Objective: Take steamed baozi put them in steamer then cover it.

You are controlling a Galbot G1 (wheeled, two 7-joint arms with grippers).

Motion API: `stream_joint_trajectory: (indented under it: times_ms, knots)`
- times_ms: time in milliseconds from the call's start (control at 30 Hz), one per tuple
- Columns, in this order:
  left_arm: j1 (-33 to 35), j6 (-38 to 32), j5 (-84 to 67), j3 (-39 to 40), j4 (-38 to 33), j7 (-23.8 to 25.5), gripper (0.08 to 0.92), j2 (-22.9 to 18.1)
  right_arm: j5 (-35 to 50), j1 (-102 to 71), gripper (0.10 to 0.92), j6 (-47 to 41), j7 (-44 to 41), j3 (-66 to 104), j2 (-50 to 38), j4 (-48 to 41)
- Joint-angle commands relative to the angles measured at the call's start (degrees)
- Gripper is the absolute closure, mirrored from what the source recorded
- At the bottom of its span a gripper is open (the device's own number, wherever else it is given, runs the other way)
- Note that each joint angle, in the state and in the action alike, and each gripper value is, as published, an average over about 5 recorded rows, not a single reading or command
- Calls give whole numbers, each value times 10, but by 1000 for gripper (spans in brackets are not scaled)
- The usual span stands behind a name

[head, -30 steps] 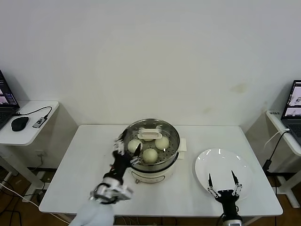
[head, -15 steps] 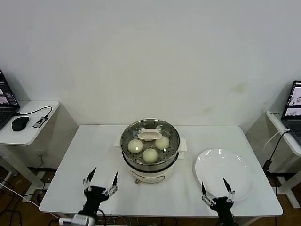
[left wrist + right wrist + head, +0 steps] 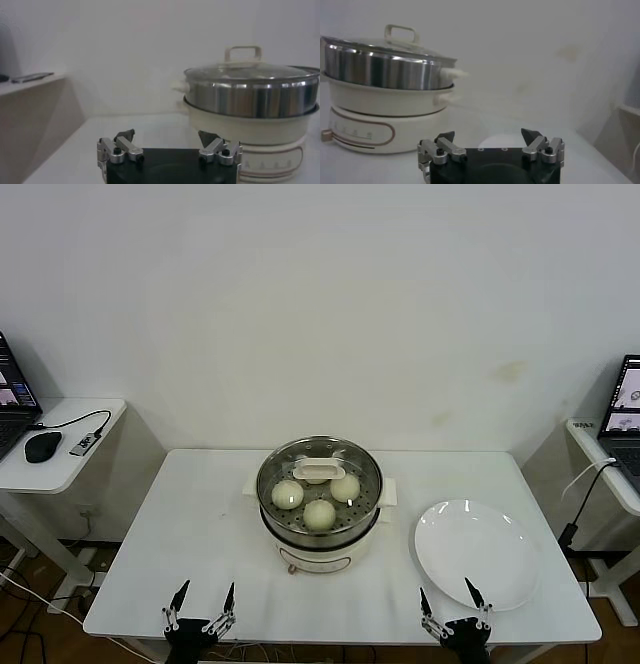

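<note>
Even bright light, wrist cams hazy.

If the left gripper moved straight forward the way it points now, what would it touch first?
Probably nothing: the left gripper, open at the table's near edge, points past the left side of the steamer. Depth is unclear.

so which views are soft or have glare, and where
Head view: sharp and evenly lit, faint glare on the glass lid over the buns. Left wrist view: dim and hazy, the steamer soft, its steel band streaked with reflections. Right wrist view: similarly hazy, the plate barely distinguishable.
</note>
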Motion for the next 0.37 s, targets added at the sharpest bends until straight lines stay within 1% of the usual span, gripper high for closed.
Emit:
stream_joint_trajectory:
  times_ms: [33,367]
  knots:
    - [25,-29,-24,-12,18,9,177,-16,9,-19,203,-16,-1,-8,-5,16]
    - [23,-28,-22,-7,17,18,177,-21,4,-21,203,-16,3,-9,-3,12]
